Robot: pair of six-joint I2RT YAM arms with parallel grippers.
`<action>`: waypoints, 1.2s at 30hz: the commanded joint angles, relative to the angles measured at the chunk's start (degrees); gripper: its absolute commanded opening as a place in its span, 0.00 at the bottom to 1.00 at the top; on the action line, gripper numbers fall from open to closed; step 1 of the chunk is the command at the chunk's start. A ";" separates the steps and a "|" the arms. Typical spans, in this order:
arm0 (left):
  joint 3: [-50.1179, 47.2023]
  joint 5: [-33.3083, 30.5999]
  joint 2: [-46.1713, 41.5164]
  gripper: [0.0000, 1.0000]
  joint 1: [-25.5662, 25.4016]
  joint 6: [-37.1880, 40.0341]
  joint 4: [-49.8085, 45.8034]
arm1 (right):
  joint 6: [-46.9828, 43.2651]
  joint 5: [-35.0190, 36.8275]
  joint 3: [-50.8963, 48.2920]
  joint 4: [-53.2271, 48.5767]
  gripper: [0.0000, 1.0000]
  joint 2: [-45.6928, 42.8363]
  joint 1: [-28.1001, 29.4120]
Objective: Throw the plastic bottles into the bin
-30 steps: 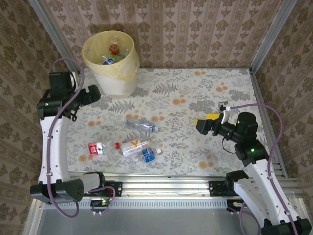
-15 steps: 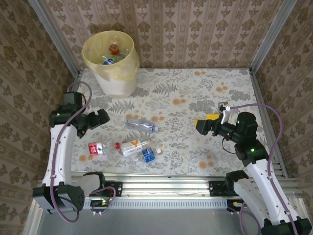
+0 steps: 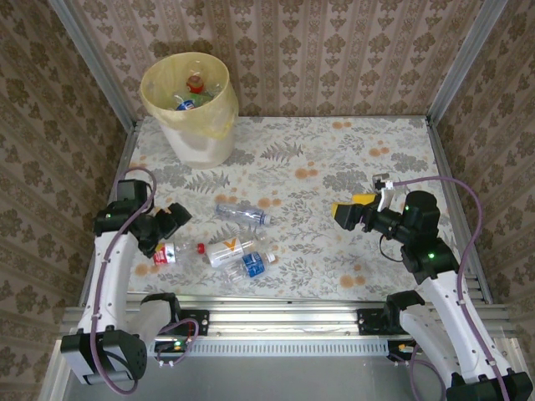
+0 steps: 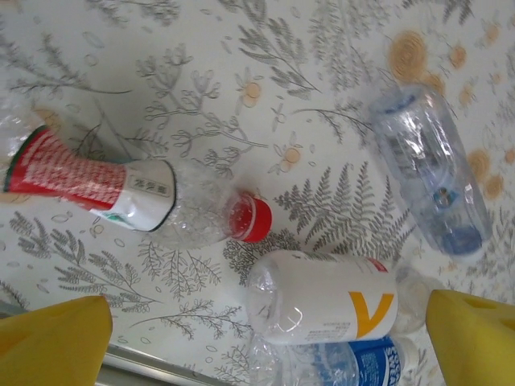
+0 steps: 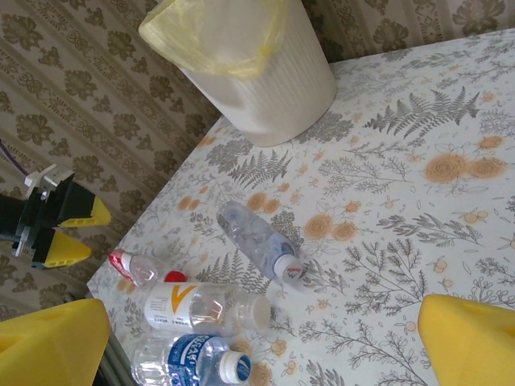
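Note:
Four plastic bottles lie at the front left of the table: a red-label bottle (image 3: 165,252) (image 4: 88,181), a white bottle with an orange V (image 3: 230,250) (image 4: 330,305), a blue-label bottle (image 3: 251,265) (image 5: 189,360) and a clear bottle (image 3: 242,214) (image 4: 430,169). My left gripper (image 3: 173,226) (image 4: 265,346) hovers open well above the table near the red-label bottle, nothing between its yellow fingers (image 4: 52,342). The pale-yellow bin (image 3: 188,109) (image 5: 249,64) stands at the far left with several bottles inside. My right gripper (image 3: 344,213) (image 5: 257,338) hangs open at mid right, empty.
Patterned walls close in the table on the left, back and right. A metal rail (image 3: 276,296) runs along the front edge, close to the blue-label bottle. The flowered tabletop (image 3: 351,159) between the bottles and my right arm is bare.
My left arm has swung from beside the bin down toward the front, and its gripper now hovers near the red-label bottle. The right arm and the bottles have not moved.

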 commanded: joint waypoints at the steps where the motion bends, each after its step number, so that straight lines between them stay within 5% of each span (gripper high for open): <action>1: -1.47 -2.68 -0.84 1.00 0.53 -8.84 -2.59 | -0.87 -0.38 1.39 -0.08 1.00 0.21 0.25; 12: -7.54 -4.00 -2.07 1.00 1.65 -22.00 -2.62 | -1.14 0.07 1.80 -1.05 1.00 0.22 0.30; 36: -9.78 -7.09 6.93 1.00 7.25 -19.81 6.58 | -1.66 0.86 2.40 -2.48 1.00 0.62 0.30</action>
